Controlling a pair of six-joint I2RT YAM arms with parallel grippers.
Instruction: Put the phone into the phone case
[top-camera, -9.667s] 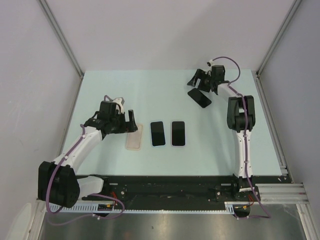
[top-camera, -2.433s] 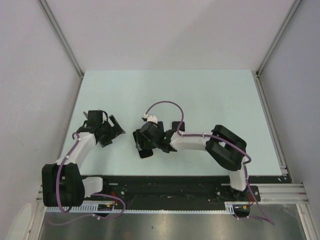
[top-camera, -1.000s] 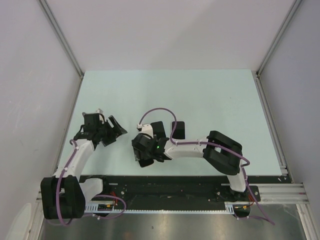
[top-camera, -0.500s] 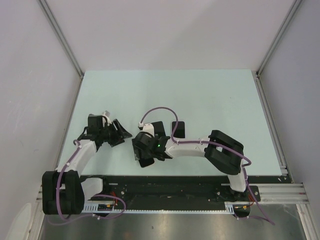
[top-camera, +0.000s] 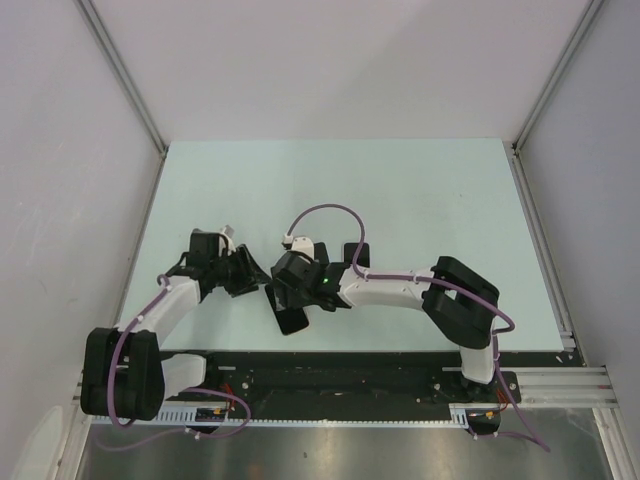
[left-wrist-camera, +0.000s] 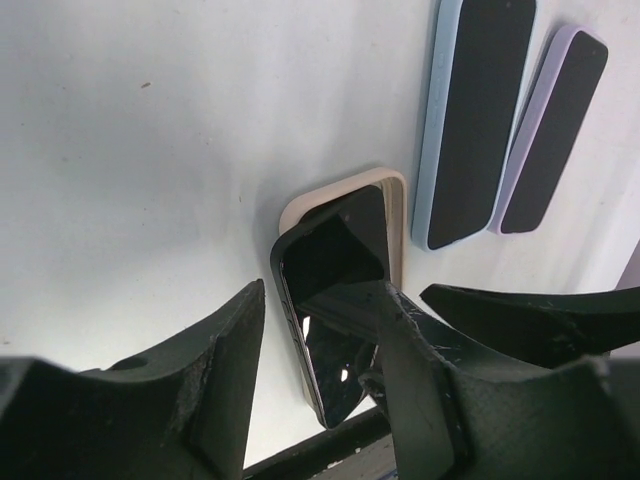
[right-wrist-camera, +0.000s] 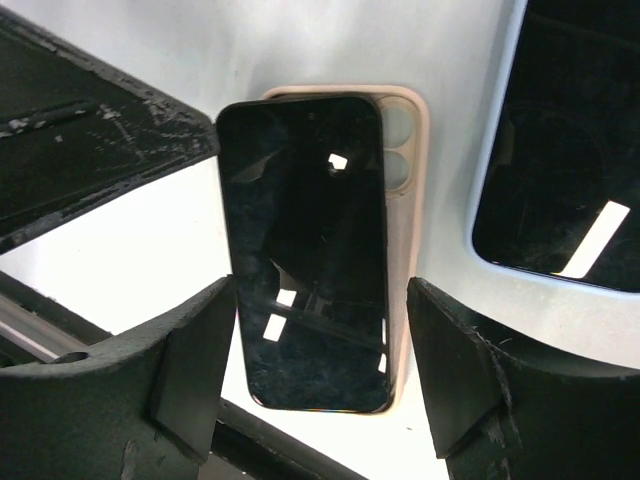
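A black phone (right-wrist-camera: 305, 250) lies screen up, askew over a beige phone case (right-wrist-camera: 405, 190), overhanging the case's left side. In the top view the phone (top-camera: 290, 320) is near the table's front edge. My right gripper (right-wrist-camera: 322, 290) is open and straddles the phone, its fingers (right-wrist-camera: 190, 370) beside both long edges. My left gripper (left-wrist-camera: 320, 290) is open right beside it. One of its fingers (left-wrist-camera: 425, 390) overlaps the phone (left-wrist-camera: 330, 270), and the case rim (left-wrist-camera: 345, 188) shows beyond. In the top view the left gripper (top-camera: 248, 272) almost meets the right gripper (top-camera: 292, 298).
A blue-cased phone (left-wrist-camera: 475, 120) and a lilac-cased phone (left-wrist-camera: 555, 120) lie side by side just right of the beige case. One of them shows behind the right arm (top-camera: 355, 252). The black front rail (top-camera: 330, 365) runs close below the phone.
My left gripper has moved right, up against the phone and the right gripper. The right gripper has shifted slightly up and right, staying over the phone and case.
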